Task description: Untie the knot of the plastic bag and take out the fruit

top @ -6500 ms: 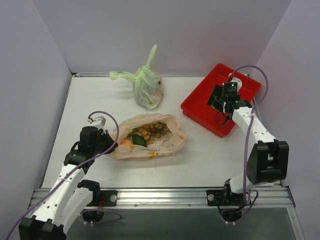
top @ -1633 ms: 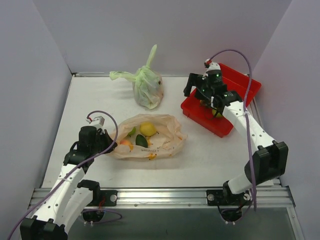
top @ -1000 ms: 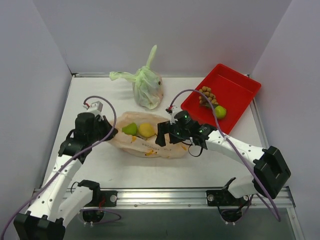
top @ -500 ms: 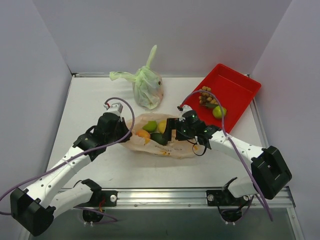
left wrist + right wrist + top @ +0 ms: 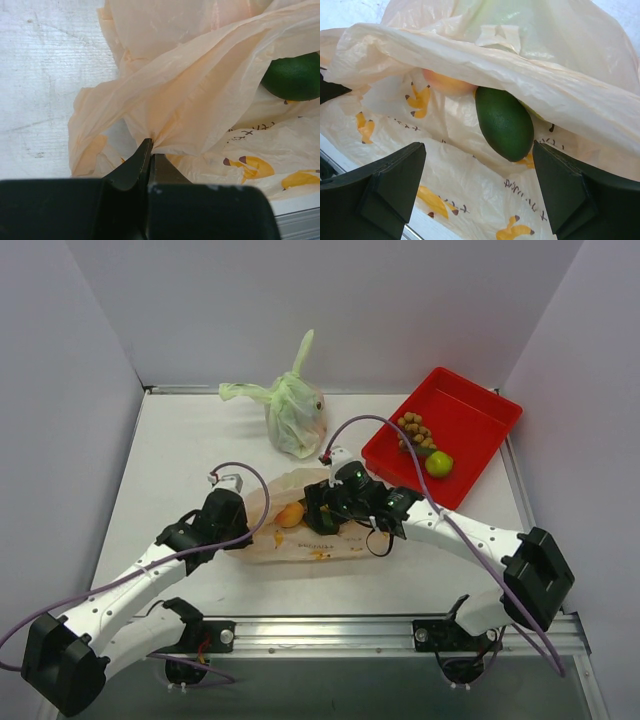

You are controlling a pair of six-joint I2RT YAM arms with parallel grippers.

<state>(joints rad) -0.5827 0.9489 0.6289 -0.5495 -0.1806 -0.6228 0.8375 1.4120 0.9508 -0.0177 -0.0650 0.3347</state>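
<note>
Left gripper [image 5: 150,152] jaws pinch the crinkly pale orange plastic bag [image 5: 200,95]; right gripper [image 5: 477,155] jaws gape wide before a dark green oval fruit [image 5: 504,122].

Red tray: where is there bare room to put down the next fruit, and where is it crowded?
The tray is bare in its far right half, up to the rim. Its near half is more crowded: the brown cluster and the green apple lie there. The table is also bare left of the green bag.
</note>
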